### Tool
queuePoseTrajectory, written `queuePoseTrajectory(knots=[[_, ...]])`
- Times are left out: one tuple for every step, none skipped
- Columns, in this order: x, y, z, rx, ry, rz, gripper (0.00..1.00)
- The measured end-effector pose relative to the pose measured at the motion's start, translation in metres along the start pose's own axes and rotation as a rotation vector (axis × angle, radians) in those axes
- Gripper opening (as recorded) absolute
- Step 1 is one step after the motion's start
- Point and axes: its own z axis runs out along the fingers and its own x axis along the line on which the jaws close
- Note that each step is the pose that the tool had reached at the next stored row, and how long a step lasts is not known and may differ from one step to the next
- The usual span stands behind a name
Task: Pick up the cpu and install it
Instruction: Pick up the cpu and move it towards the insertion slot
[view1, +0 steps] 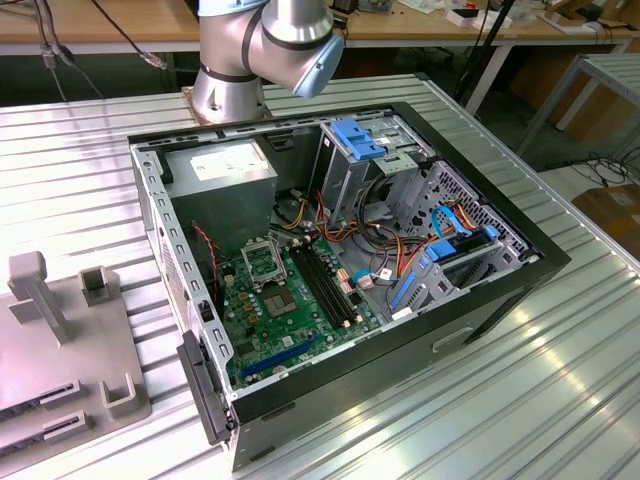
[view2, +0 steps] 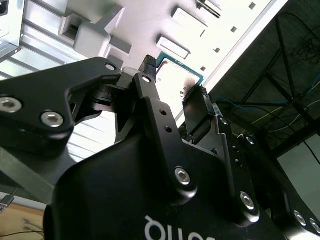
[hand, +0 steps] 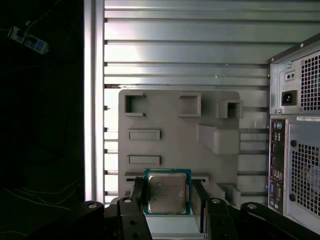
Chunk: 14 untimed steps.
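The computer case (view1: 400, 350) lies on the tabletop (view1: 520, 420). The holder plate (view1: 60, 370) sits beside it, on the exterior view's left. The robot arm (view1: 228, 90) stands behind the case. Inside the case, the memory slots (view1: 325, 285) lie just beside the socket (view1: 262, 262). In both wrist views, the cpu (hand: 167, 192) (view2: 177, 80) sits between the jaws of the gripper (hand: 168, 184) (view2: 174, 76), over the holder plate (hand: 175, 125).

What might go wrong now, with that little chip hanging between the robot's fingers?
1. The fingers appear to pinch the cpu only by its thin edges, high above the grey tray. A slip or tilt could drop it.
2. The socket lies deep in the open computer case, close to loose cables and memory slots. The gripper might snag or bump something going in.
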Motion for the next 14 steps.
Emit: queuePoseTrajectory(knots=[[-0.0004,0.0000,0.0000,0.0000,0.0000,0.000,0.47],[-0.0007,0.0000,0.0000,0.0000,-0.0001,0.000,0.47],[-0.0011,0.0000,0.0000,0.0000,0.0000,0.000,0.47],[-0.0015,0.0000,-0.0001,0.0001,0.0001,0.000,0.47],[-0.0022,-0.0001,-0.0001,0.0001,0.0001,0.000,0.47],[-0.0029,-0.0001,-0.0001,0.0001,0.0001,0.000,0.47],[-0.0039,0.0000,0.0000,0.0000,-0.0001,0.000,0.47],[-0.0047,0.0000,0.0000,0.0000,-0.0001,0.000,0.47],[-0.0055,-0.0001,-0.0001,0.0000,0.0000,0.000,0.47],[-0.0060,0.0000,-0.0001,0.0000,0.0000,0.000,0.47],[-0.0067,0.0000,-0.0001,0.0000,0.0001,0.000,0.47],[-0.0073,0.0000,-0.0001,0.0000,0.0000,0.000,0.47],[-0.0090,-0.0001,-0.0002,0.0000,0.0000,0.000,0.47],[-0.0103,0.0000,-0.0002,0.0000,0.0000,0.000,0.47]])
